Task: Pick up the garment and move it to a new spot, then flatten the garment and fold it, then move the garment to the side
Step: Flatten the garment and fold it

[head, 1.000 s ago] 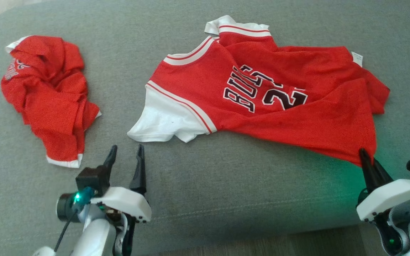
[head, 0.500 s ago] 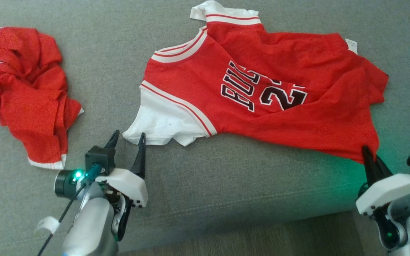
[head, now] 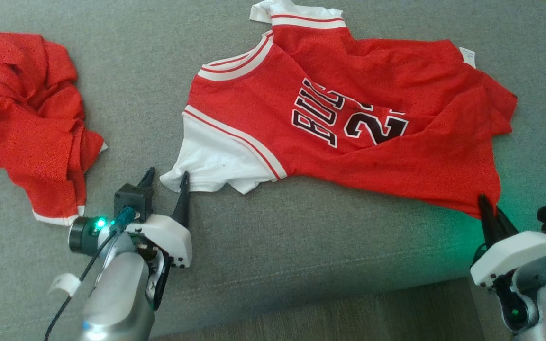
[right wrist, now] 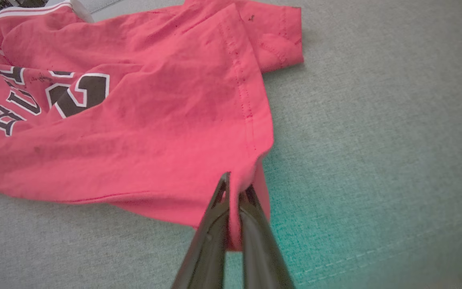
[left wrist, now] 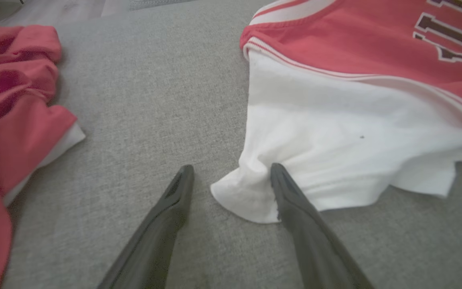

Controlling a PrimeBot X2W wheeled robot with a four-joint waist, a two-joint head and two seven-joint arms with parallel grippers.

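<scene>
A wrinkled red jersey (head: 349,128) with black lettering and a white sleeve (head: 216,161) lies on a grey cushion (head: 301,237). The right claw (head: 488,209) pinches its hem corner; the left claw (head: 167,175), spread wide, straddles the sleeve tip.

In the head view the crumpled red garment (head: 31,118) runs off the left edge, its print cut short. A fold across the jersey (head: 349,123) covers the end of its lettering and number, and the white tag (head: 467,56) at upper right is too small to read. The left wrist view crops the jersey at top and right.
</scene>
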